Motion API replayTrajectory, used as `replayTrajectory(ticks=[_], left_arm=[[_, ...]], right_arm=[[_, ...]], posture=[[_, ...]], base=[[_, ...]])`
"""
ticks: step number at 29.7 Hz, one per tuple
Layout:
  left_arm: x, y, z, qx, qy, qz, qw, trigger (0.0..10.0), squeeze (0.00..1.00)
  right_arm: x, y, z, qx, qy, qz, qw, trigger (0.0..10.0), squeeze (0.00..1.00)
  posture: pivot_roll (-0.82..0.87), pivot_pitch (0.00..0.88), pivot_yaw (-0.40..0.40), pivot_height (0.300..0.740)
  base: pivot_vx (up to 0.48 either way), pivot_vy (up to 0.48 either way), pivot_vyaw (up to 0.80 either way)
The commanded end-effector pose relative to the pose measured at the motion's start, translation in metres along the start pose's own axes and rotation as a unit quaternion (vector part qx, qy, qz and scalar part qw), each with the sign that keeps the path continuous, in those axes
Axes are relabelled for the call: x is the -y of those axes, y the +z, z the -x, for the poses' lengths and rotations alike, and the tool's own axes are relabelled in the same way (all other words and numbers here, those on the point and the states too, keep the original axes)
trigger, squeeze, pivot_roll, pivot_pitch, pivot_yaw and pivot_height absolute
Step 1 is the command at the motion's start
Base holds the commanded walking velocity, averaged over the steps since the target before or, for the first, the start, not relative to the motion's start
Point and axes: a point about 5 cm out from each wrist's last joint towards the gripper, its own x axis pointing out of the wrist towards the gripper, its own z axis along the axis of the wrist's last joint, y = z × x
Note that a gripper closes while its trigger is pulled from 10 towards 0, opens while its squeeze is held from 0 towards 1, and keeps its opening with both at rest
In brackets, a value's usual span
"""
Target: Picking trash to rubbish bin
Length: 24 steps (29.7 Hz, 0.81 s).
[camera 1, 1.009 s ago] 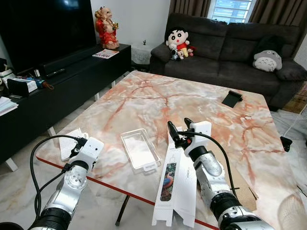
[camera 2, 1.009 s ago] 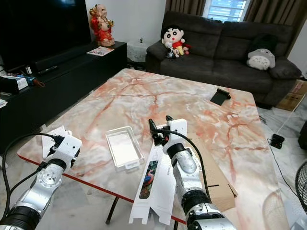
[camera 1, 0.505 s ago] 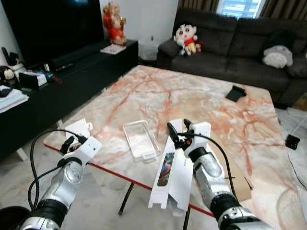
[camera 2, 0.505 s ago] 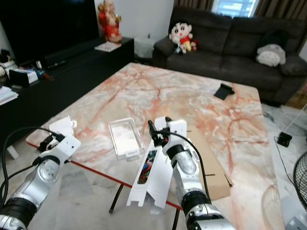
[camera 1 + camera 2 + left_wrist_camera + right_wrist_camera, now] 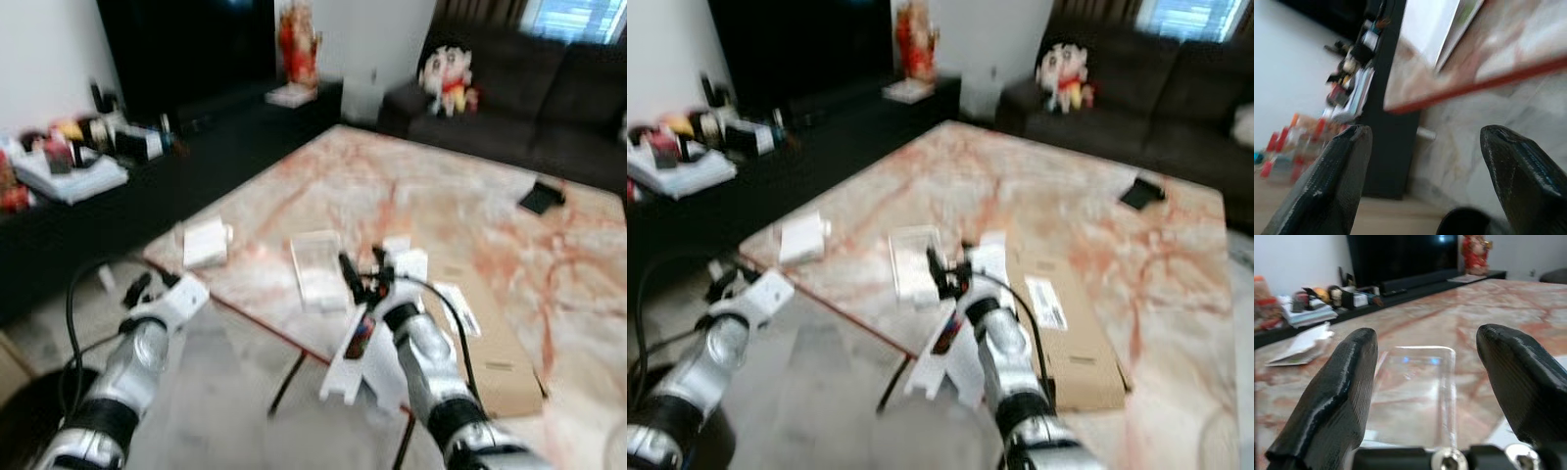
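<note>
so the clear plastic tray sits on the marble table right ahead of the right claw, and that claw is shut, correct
Not quite: the right claw is open, not shut. The right wrist view shows its two black fingers spread wide apart, with the clear plastic tray lying on the marble table ahead, between them.

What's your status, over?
Both grippers open: left gripper off the table edge, right gripper above the white box sleeve. Clear plastic tray lies just ahead on the marble table. View blurred.
</note>
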Motion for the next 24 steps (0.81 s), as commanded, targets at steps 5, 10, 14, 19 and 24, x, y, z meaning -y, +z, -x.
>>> replayTrajectory(ticks=[5, 10, 14, 19, 24], left_arm=[[-0.008, 0.014, -0.004, 0.029, 0.025, 0.028, 0.999, 10.0, 0.0], [-0.032, 0.033, 0.007, 0.125, 0.124, 0.144, 0.974, 10.0, 0.0], [-0.043, 0.035, 0.02, 0.172, 0.18, 0.199, 0.948, 10.0, 0.0], [-0.045, 0.034, 0.032, 0.205, 0.2, 0.288, 0.914, 10.0, 0.0], [-0.037, 0.033, 0.033, 0.195, 0.186, 0.36, 0.893, 10.0, 0.0]], right_arm=[[0.004, 0.006, -0.002, 0.009, -0.001, 0.004, 1.0, 10.0, 0.0], [0.001, 0.01, -0.004, 0.02, 0.004, 0.005, 1.0, 10.0, 0.0], [-0.003, 0.02, -0.01, 0.041, 0.012, 0.006, 0.999, 10.0, 0.0], [-0.007, 0.023, -0.013, 0.044, 0.017, 0.006, 0.999, 10.0, 0.0], [-0.008, 0.022, -0.013, 0.044, 0.02, 0.005, 0.999, 10.0, 0.0]], posture=[[0.06, 0.0, -0.072, 0.74], [0.06, 0.003, -0.07, 0.74], [0.06, 0.002, -0.069, 0.74], [0.06, 0.002, -0.071, 0.74], [0.07, 0.001, -0.072, 0.74]], base=[[0.0, 0.0, 0.0], [0.0, 0.0, 0.0], [0.0, 0.0, 0.0], [0.0, 0.0, 0.0], [0.0, 0.0, 0.0]])
